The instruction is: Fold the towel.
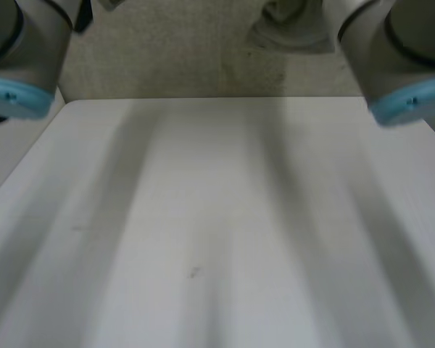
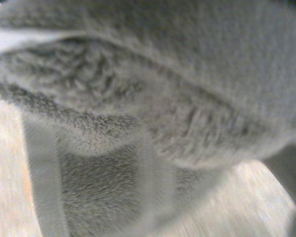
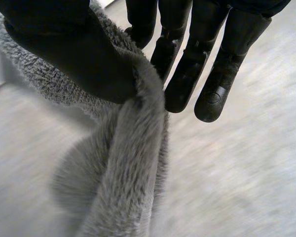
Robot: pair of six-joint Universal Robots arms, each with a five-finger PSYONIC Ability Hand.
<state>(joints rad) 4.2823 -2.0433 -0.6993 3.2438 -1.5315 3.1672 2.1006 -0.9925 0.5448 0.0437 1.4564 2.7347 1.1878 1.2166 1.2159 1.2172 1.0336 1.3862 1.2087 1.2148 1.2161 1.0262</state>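
In the right wrist view, the grey fluffy towel (image 3: 123, 168) hangs down from my right hand (image 3: 84, 59) above the table. The thumb presses a fold of the towel against the fingers (image 3: 187, 84), so this hand is shut on the towel's edge. In the left wrist view, the towel (image 2: 187, 98) is thick and bunched right up close, and my left hand is shut on it. One hemmed band of the cloth (image 2: 44, 177) hangs down toward the table.
The white table (image 1: 217, 217) spreads out in the head view, its far edge meeting a beige wall (image 1: 188, 58). The left arm (image 1: 18, 65) and the right arm (image 1: 406, 72) reach in at the far corners.
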